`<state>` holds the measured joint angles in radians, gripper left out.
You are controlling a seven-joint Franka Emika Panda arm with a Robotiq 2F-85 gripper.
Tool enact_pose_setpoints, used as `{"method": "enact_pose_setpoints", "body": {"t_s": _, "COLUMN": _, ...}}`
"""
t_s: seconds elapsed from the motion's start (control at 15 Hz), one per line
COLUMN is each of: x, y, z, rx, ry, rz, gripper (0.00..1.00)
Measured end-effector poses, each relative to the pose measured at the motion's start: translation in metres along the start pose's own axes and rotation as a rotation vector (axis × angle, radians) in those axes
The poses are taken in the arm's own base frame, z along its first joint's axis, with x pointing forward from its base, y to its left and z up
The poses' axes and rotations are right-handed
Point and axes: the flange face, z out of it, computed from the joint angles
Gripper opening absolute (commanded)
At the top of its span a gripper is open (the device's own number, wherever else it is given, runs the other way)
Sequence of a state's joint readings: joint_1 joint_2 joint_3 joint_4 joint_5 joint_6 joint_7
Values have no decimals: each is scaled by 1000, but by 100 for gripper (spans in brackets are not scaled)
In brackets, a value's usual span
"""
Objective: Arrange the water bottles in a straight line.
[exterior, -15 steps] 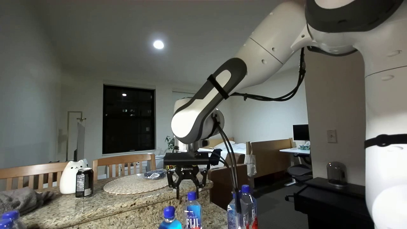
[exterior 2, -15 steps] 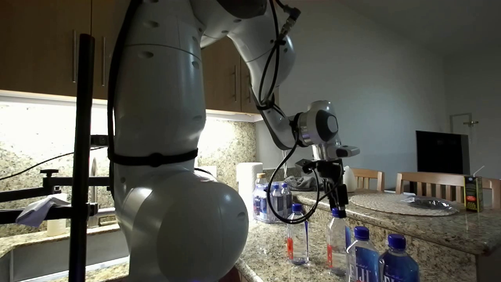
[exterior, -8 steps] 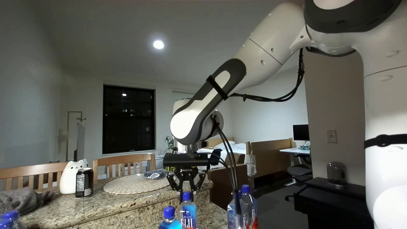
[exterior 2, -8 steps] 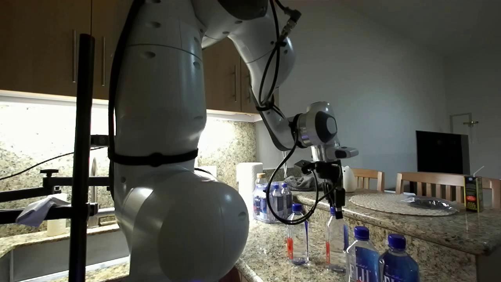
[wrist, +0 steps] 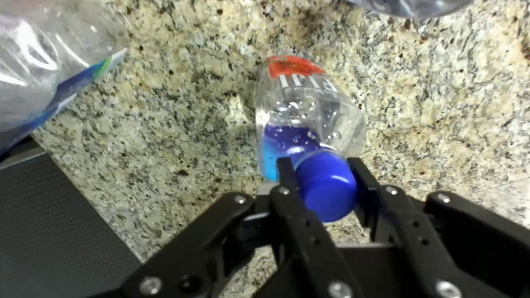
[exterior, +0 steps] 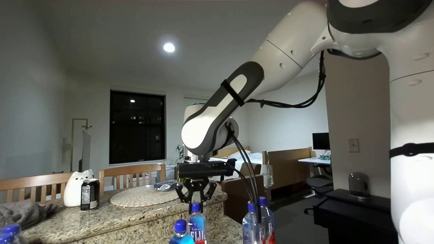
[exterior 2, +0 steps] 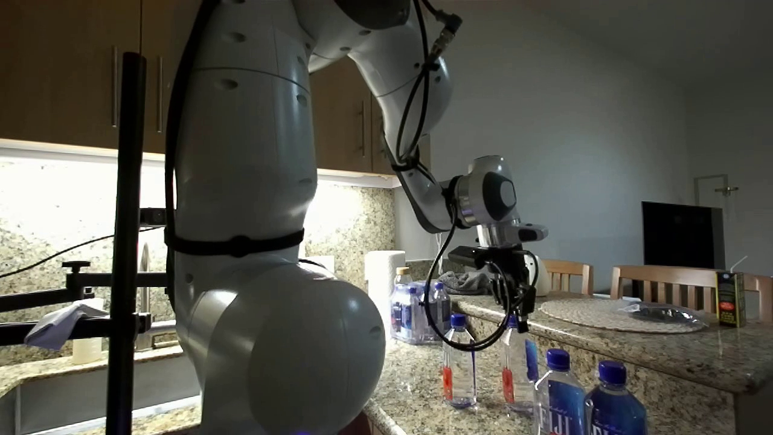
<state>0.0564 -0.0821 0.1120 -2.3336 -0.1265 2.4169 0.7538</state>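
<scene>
In the wrist view, black fingers [wrist: 286, 178] pinch a clear plastic bottle with a blue screw cap [wrist: 308, 107] at its capped end, over a speckled granite surface [wrist: 186, 174]; whether its base touches I cannot tell. In an exterior view, that bottle is roughly upright, between a matching blue-capped bottle [exterior: 181, 238] and a pair of similar capped bottles [exterior: 249, 225] set apart on its other side. In an exterior view, a tight cluster of clear bottles [exterior 2: 404, 317] stands farther back, beside an upright white roll [exterior 2: 380, 278].
</scene>
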Motion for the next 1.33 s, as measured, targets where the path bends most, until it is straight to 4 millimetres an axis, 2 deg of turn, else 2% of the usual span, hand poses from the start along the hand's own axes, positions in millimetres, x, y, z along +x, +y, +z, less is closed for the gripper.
{"method": "enact_pose_setpoints", "body": {"t_s": 0.33, "x": 4, "y": 8, "z": -32, "rx": 72, "ry": 30, "rz": -249, "gripper": 15}}
{"method": "enact_pose_setpoints", "body": {"t_s": 0.6, "x": -1, "y": 15, "z": -53, "rx": 138, "ry": -9, "rz": -450, "gripper": 15}}
{"method": "enact_pose_setpoints", "body": {"t_s": 0.73, "x": -2, "y": 28, "z": -61, "rx": 146, "ry": -52, "rz": -557, "gripper": 15}}
{"method": "enact_pose_setpoints", "body": {"t_s": 1.07, "x": 2, "y": 74, "z": -78, "rx": 131, "ry": -127, "rz": -787, "gripper": 15}}
{"method": "enact_pose_setpoints", "body": {"t_s": 1.33, "x": -2, "y": 93, "z": -74, "rx": 85, "ry": -129, "rz": -887, "gripper": 15}}
